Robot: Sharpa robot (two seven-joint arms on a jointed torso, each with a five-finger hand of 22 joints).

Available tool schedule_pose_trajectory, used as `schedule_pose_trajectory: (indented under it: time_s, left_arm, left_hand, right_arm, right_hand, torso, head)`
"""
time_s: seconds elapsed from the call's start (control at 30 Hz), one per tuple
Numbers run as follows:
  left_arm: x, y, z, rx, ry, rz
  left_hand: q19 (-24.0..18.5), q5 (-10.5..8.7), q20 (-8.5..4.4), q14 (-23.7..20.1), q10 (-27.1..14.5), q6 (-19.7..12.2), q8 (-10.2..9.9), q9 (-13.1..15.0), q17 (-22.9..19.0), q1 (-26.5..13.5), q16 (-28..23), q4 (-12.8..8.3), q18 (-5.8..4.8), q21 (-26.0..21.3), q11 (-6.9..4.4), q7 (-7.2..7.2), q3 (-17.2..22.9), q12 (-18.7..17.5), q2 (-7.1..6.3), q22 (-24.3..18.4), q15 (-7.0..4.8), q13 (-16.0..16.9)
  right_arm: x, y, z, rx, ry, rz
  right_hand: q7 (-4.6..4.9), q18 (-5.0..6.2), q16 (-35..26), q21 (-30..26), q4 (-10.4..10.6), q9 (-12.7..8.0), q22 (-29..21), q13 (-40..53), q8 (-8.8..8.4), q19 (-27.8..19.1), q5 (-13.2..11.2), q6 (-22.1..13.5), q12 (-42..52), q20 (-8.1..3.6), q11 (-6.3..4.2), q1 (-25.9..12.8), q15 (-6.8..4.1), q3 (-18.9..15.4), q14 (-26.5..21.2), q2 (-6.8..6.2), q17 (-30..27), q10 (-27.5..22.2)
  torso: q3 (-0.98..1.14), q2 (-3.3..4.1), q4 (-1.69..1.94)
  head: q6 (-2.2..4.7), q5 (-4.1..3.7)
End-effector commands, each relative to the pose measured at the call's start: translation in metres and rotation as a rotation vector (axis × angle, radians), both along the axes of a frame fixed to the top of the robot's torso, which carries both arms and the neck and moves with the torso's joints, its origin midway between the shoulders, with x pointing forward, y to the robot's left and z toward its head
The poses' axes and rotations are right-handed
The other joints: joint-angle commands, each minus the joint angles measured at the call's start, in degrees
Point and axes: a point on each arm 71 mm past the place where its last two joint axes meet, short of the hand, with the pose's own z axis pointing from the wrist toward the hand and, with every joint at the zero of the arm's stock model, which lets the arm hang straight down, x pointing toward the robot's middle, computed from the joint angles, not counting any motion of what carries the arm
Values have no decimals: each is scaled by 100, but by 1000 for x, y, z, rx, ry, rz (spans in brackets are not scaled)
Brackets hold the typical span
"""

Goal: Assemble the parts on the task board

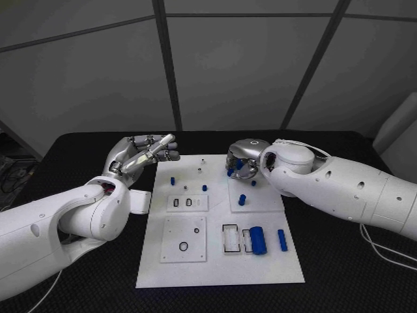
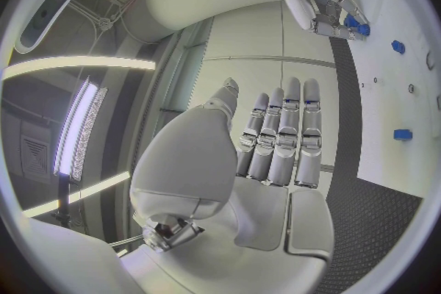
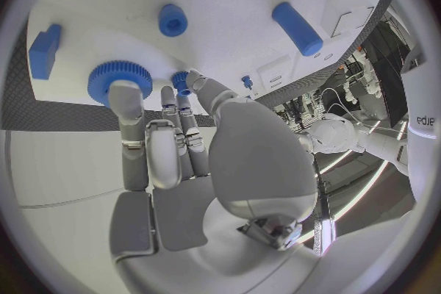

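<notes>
You have 1 piece of lettering to go on: in the right wrist view, dark letters stand on the white arm shell (image 3: pixel 425 125) at the circle's rim. They are upside down and cut by the edge, so you can make out something like "arpa", and the whole word cannot be read with any certainty. You find no readable label, number or sign on the task board (image 1: pixel 220 261) or on the blue parts (image 1: pixel 257 239) lying on it.
</notes>
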Motion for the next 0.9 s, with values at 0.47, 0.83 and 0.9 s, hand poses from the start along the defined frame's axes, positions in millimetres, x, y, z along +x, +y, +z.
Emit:
schedule_pose_trajectory:
  time_s: [0.47,0.83,0.9]
  left_arm:
    - [-1,-1,2,-1,-9,-20]
    - [0,1,1,2,-5,-17]
    - [0,2,1,2,-5,-16]
  left_hand:
    - [-24,-33,5,-34,-4,13,-42,-9,9,-63,-35,-26,-56,-37,36,33,-10,-41,-11,-11,17,-7]
    - [-25,-32,7,-31,-9,10,-51,-10,11,-68,-42,-26,-55,-39,38,35,-9,-50,-1,-14,18,-7]
    - [-25,-32,7,-31,-9,10,-51,-10,11,-68,-42,-26,-55,-39,38,35,-9,-50,-1,-14,18,-7]
  right_arm:
    - [2,4,-1,2,10,10]
    - [0,7,13,136,-120,24]
    - [0,9,15,158,-143,23]
  right_hand:
    - [12,-91,76,184,33,36,170,9,64,-1,-81,185,72,-24,-38,56,-60,275,321,137,64,317]
    - [-65,-196,81,658,-14,111,835,91,226,245,-113,595,129,-66,-155,159,-168,467,302,214,34,706]
    - [-64,-197,87,668,-20,112,847,92,226,246,-103,601,122,-67,-156,163,-170,473,304,208,45,711]
  torso:
    - [0,10,-5]
    - [4,8,-4]
    - [1,8,-7]
  head:
    - [-35,24]
    - [-10,40]
    - [10,48]
